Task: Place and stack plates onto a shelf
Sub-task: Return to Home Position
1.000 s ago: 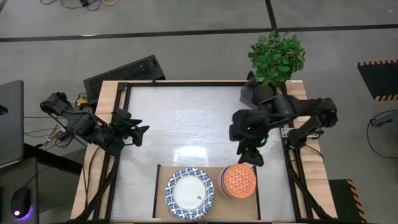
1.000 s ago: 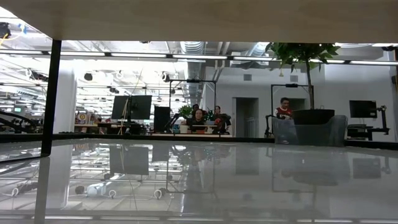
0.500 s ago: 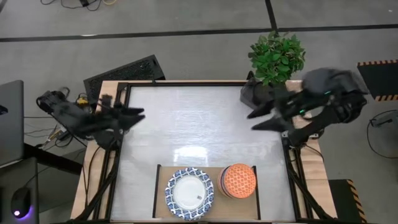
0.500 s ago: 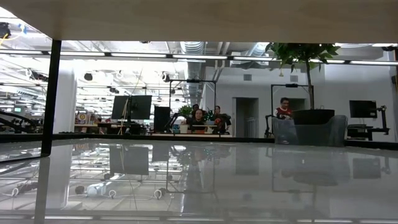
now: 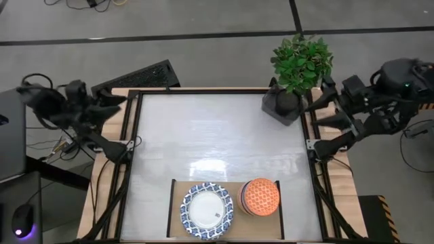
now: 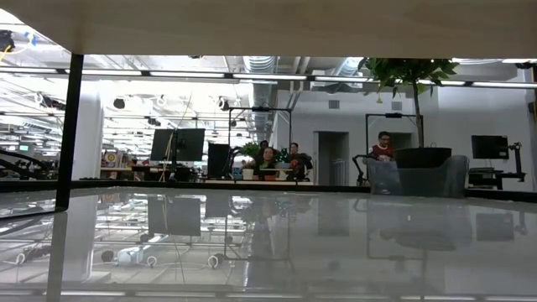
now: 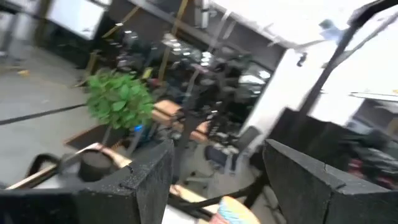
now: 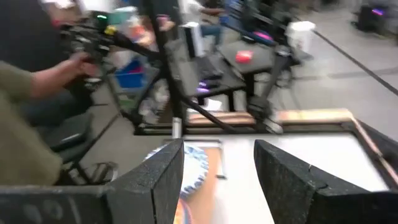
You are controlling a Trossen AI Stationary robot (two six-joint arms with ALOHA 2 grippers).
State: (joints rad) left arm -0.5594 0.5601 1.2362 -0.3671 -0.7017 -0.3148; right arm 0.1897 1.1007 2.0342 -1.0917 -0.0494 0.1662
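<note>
The plates lie on the shelf. Left gripper, fingers wide, at 11 o'clock from them; right gripper, fingers wide, at 2 o'clock. Both well apart.

I see a potted plant on the table's back right corner, a black floor mat off its back left. An orange bowl sits near the front edge.
</note>
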